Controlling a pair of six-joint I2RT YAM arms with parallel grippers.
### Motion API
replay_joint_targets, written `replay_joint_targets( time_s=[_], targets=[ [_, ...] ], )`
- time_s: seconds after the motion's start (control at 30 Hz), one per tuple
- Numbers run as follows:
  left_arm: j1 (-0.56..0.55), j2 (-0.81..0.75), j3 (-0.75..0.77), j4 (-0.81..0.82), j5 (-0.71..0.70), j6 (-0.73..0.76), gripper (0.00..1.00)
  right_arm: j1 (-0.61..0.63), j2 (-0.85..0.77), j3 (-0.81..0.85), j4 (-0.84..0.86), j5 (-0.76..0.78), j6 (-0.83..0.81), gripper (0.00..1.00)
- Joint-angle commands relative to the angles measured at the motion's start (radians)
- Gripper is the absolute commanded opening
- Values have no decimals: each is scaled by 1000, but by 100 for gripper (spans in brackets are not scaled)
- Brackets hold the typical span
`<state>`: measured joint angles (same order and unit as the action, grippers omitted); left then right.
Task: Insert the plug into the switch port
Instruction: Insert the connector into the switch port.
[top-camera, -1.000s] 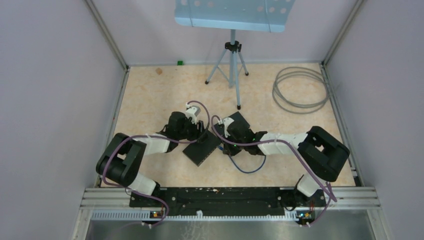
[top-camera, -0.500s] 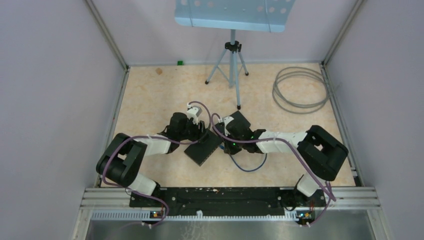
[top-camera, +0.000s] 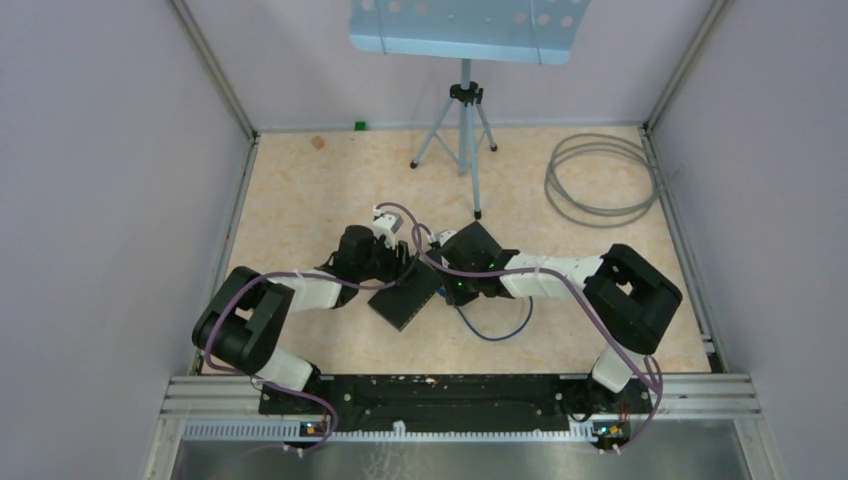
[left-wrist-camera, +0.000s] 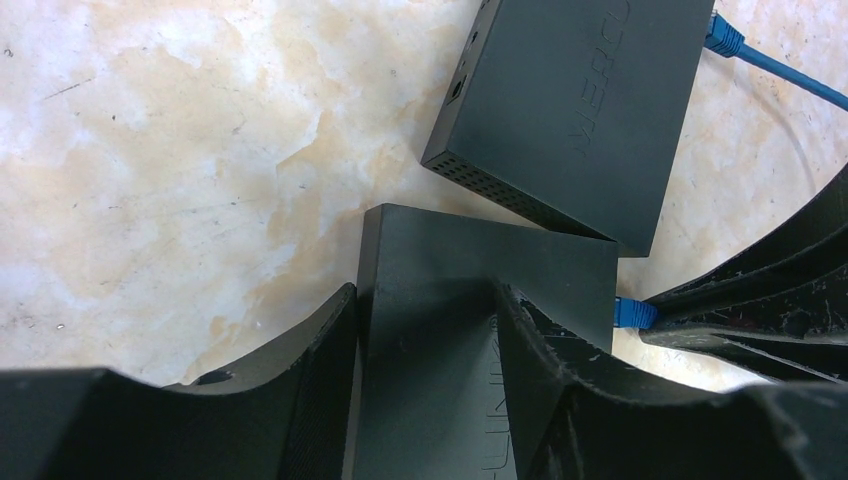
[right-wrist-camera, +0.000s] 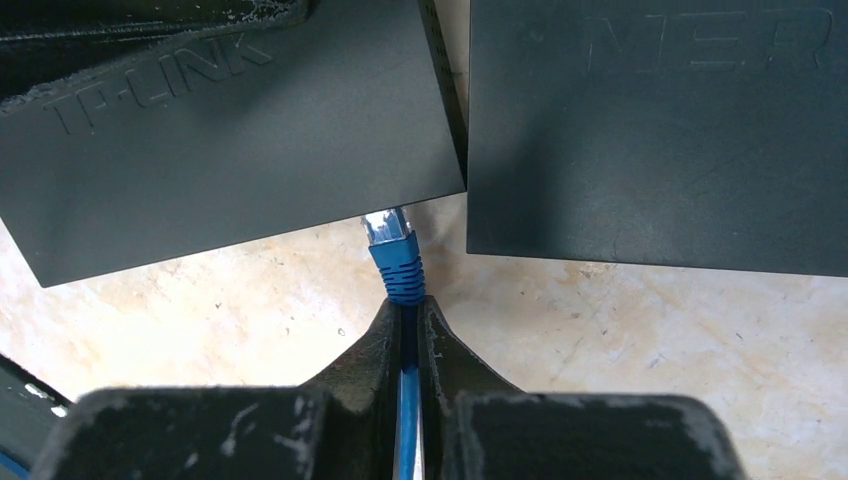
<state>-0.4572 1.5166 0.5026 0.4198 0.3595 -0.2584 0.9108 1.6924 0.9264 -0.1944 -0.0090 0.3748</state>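
A black TP-LINK switch (top-camera: 405, 297) (left-wrist-camera: 470, 280) (right-wrist-camera: 230, 140) lies on the beige table. My left gripper (top-camera: 397, 265) (left-wrist-camera: 425, 290) stands open over its end. One finger sits against the switch's side edge, the other over its top face beside the lettering. My right gripper (top-camera: 441, 287) (right-wrist-camera: 408, 305) is shut on the blue cable right behind the plug's boot. The plug (right-wrist-camera: 390, 245) (left-wrist-camera: 632, 313) has a clear tip and points at the switch's front edge near its corner. Its tip is at that edge. The ports are hidden.
A second black switch (left-wrist-camera: 570, 110) (right-wrist-camera: 660, 130) lies just beyond, with another blue plug (left-wrist-camera: 722, 35) in it. The blue cable (top-camera: 495, 335) loops toward me. A tripod (top-camera: 463, 130) and a grey cable coil (top-camera: 600, 180) stand farther back. Walls close in both sides.
My right gripper has stayed by the TP-LINK switch, keeping the plug at its edge. The left gripper has stayed at the switch's end.
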Motion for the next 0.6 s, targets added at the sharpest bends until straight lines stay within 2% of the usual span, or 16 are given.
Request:
replay_joint_targets(
  time_s=[0.0, 0.2, 0.57],
  targets=[
    [-87, 15, -26, -70, 242, -25, 55, -1, 16, 142, 330, 63, -31, 0],
    [-113, 31, -14, -70, 282, -7, 54, -1, 44, 134, 459, 48, -60, 0],
    [-167, 52, -17, -59, 298, -17, 54, -1, 38, 302, 437, 92, -88, 0]
  ],
)
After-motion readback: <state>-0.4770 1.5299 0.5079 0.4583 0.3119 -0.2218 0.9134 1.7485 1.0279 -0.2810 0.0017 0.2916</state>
